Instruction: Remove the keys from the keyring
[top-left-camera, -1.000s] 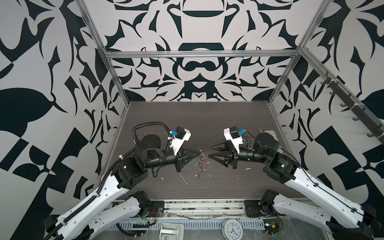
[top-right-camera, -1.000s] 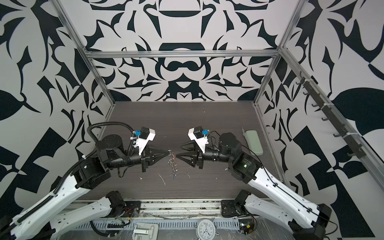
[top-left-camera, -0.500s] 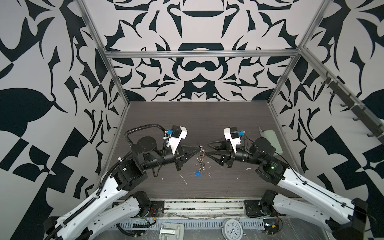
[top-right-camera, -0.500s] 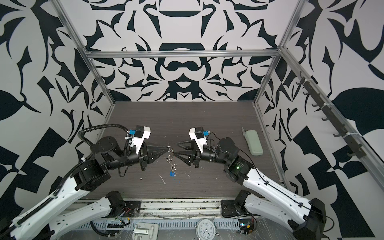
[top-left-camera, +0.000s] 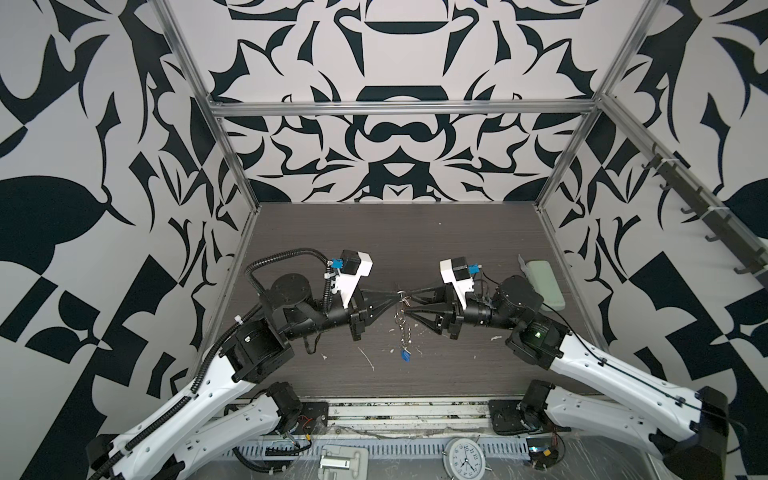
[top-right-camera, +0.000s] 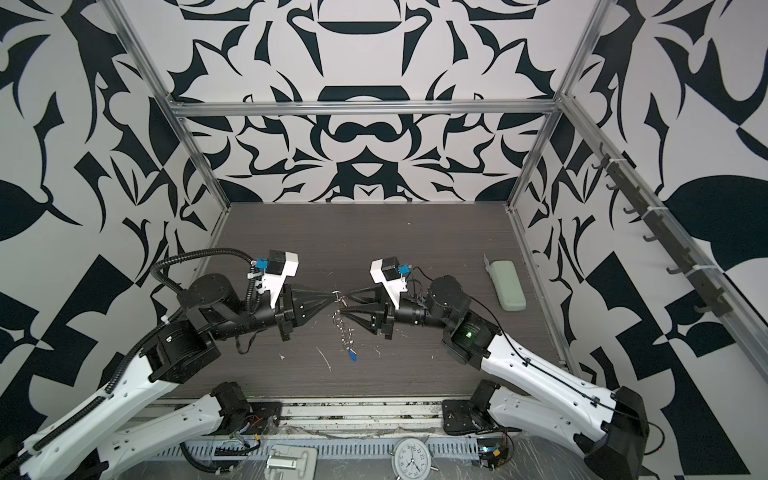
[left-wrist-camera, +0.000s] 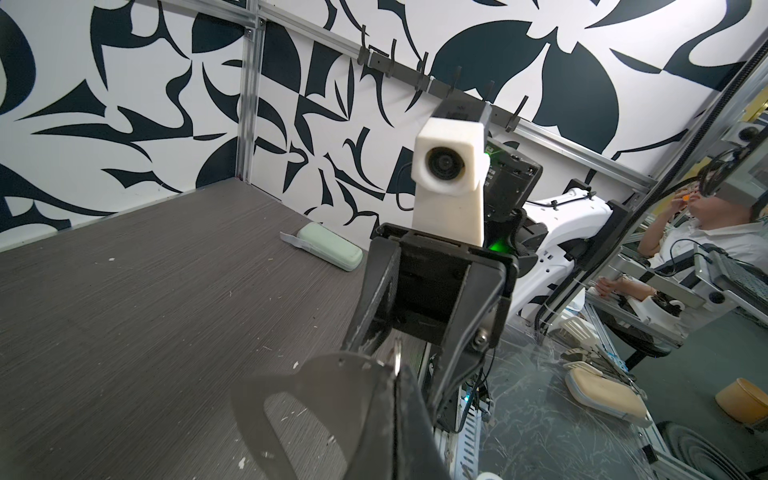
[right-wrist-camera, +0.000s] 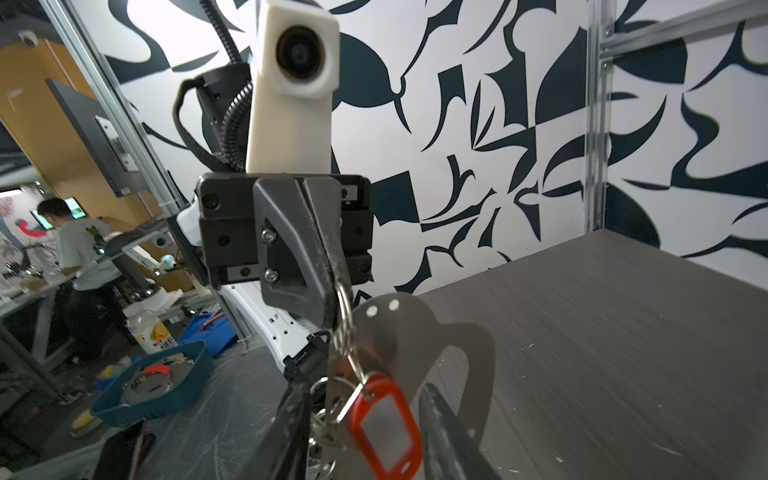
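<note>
The keyring (top-left-camera: 402, 328) (top-right-camera: 343, 328) hangs as a short chain of silver rings above the dark table (top-left-camera: 457, 241). My left gripper (top-left-camera: 397, 296) (top-right-camera: 334, 296) (left-wrist-camera: 395, 374) is shut on its top ring (right-wrist-camera: 343, 309). A key with a blue tag (top-left-camera: 405, 355) (top-right-camera: 352, 356) dangles at the chain's low end. The key with the red tag (right-wrist-camera: 386, 424) hangs higher up, between the fingers (right-wrist-camera: 291, 428) of my right gripper (top-left-camera: 409, 303) (top-right-camera: 345, 303). That gripper faces the left one tip to tip, jaws apart around the tag, with no contact that I can make out.
A pale-green oblong case (top-left-camera: 544, 284) (top-right-camera: 507, 286) (left-wrist-camera: 330, 251) lies by the right wall. White scraps (top-left-camera: 368, 359) litter the table under the grippers. A small clock (top-left-camera: 464, 455) sits beyond the front edge. A hook rail (top-left-camera: 706, 216) runs along the right wall.
The left gripper lifted the keyring, so the chain now hangs stretched with the blue tag low. The right gripper followed to it and its jaws have narrowed.
</note>
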